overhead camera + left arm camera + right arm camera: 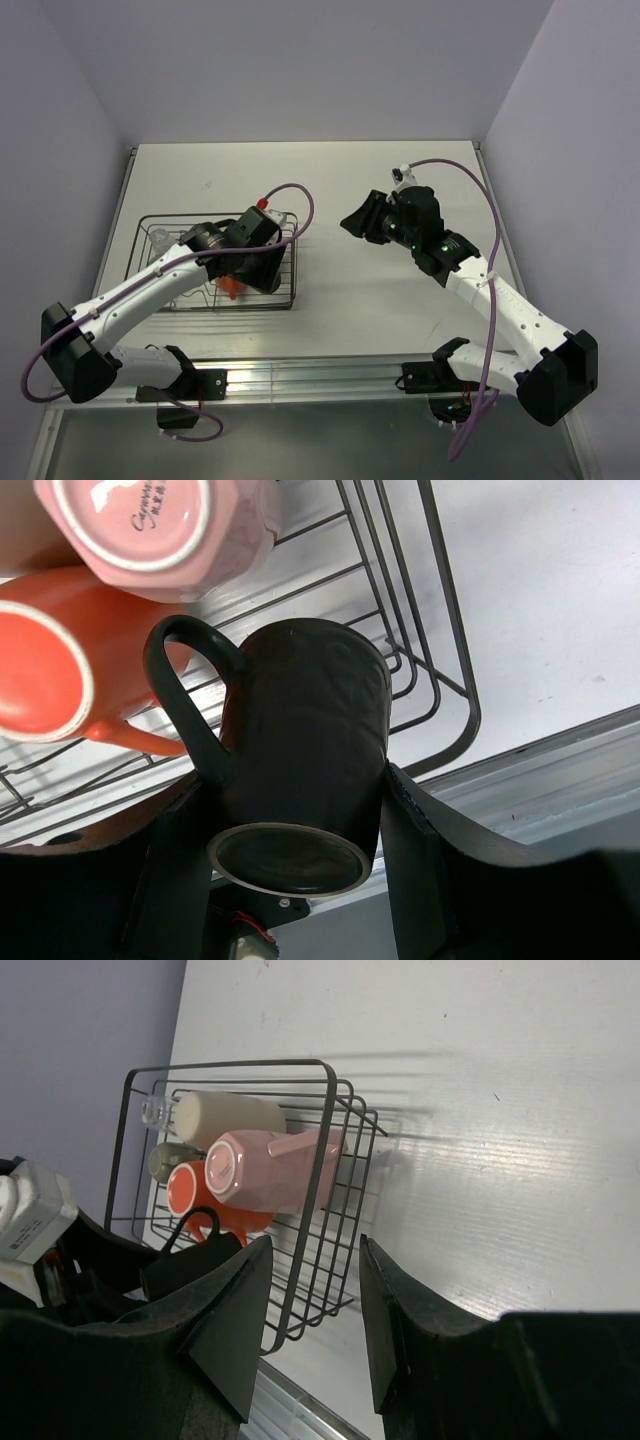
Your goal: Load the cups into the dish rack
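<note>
My left gripper (252, 262) (295, 825) is shut on the dark brown mug (300, 740), which it holds tilted over the near right corner of the dish rack (142, 262) (455, 670) (325, 1140). In the right wrist view the rack holds, lying down, the clear glass (152, 1110), the beige tumbler (235, 1117), the olive-green cup (163, 1160), the orange mug (188, 1190) and the pink mug (270, 1168). The orange mug (50, 670) and the pink mug (160, 525) lie just beyond the dark mug. My right gripper (362, 224) (315, 1290) is open and empty, raised to the right of the rack.
The rack stands on the left half of a white table (400, 290). A metal rail (320, 370) runs along the near edge by the arm bases. Lavender-grey walls close off the back and both sides.
</note>
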Controlling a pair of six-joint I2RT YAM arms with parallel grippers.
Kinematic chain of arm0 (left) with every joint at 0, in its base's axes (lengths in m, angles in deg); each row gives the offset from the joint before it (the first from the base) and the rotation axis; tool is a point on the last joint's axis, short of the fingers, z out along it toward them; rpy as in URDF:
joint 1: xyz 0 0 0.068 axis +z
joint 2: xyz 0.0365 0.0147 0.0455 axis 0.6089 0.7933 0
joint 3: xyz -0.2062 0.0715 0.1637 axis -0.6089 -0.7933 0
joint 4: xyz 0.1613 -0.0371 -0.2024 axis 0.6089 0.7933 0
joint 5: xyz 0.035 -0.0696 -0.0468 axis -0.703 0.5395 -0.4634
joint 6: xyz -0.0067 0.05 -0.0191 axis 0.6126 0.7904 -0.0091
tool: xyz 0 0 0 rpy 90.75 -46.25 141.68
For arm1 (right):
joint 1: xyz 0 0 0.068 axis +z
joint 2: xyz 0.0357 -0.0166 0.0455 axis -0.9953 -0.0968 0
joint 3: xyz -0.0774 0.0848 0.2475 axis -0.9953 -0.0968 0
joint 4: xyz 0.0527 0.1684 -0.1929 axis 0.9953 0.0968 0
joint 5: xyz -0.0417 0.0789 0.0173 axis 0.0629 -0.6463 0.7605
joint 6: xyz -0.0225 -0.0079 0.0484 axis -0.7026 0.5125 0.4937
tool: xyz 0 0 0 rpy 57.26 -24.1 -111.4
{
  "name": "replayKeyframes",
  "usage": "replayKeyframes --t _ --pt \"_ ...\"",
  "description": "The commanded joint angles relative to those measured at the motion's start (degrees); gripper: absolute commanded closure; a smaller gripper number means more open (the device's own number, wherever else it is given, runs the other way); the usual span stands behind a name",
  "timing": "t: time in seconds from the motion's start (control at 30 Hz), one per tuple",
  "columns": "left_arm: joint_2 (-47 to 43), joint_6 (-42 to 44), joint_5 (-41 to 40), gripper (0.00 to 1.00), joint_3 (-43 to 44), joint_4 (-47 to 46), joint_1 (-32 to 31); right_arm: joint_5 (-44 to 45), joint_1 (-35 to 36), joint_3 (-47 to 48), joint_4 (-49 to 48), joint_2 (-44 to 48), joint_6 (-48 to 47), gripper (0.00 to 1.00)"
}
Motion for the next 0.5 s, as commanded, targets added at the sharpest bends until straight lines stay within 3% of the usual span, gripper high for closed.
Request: replayKeyframes --t 0.0,0.47 --pt "0.81 1.18 -1.46 1.0 0.81 -2.49 -0.54 1.13 -0.43 -0.42 -1.35 0.1 -1.22 0.52" --pt "6.08 2.32 -0.41 1.0 0.98 -3.81 -0.72 0.77 -0.78 -1.12 -1.96 -0.51 -1.49 0.52"
